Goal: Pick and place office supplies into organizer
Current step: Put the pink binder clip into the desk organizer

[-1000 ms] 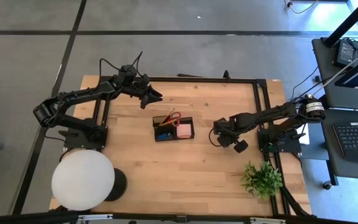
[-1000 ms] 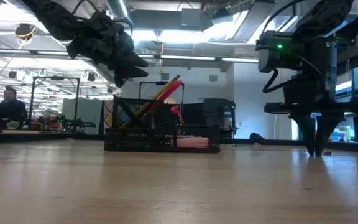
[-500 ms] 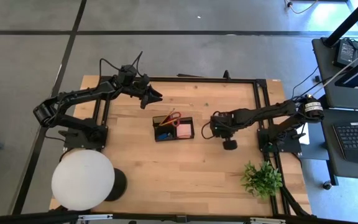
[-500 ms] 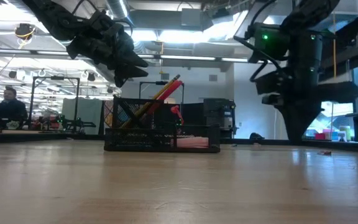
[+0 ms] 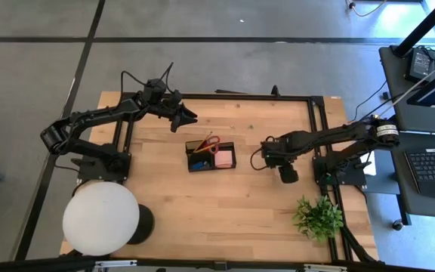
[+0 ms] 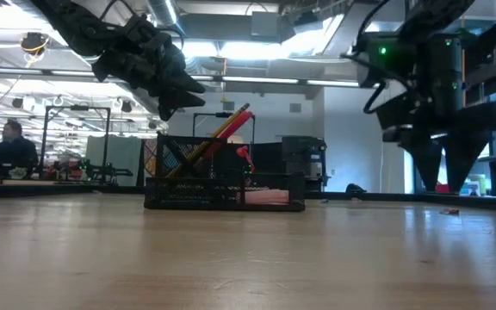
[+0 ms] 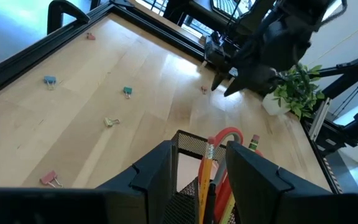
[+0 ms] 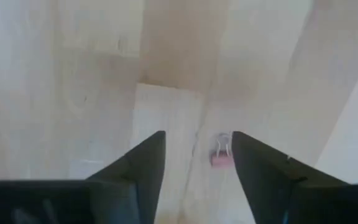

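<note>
The black organizer (image 5: 202, 168) stands mid-table, holding red-handled scissors (image 5: 208, 143), a pink note block (image 5: 224, 157) and pencils (image 6: 222, 129). My right gripper (image 5: 266, 156) hangs open to its right, pointing straight down, a little above the wood (image 6: 443, 185). A small pink binder clip (image 8: 221, 155) lies on the table below it, between the lines of the two fingers (image 8: 194, 140), touched by neither. My left gripper (image 5: 189, 115) waits open in the air beyond the organizer's far left corner (image 7: 201, 152).
Loose binder clips lie on the far part of the table: blue (image 7: 50, 79), green (image 7: 127, 92), yellow (image 7: 109, 122), pink (image 7: 50, 179). A white round lamp (image 5: 100, 217) fills the near left corner and a green plant (image 5: 317, 217) the near right. A person (image 6: 11, 142) sits in the room beyond.
My right gripper stood shut with its tips on the table. It has since rolled about its own axis, risen clear of the wood and opened. My left arm has kept still.
</note>
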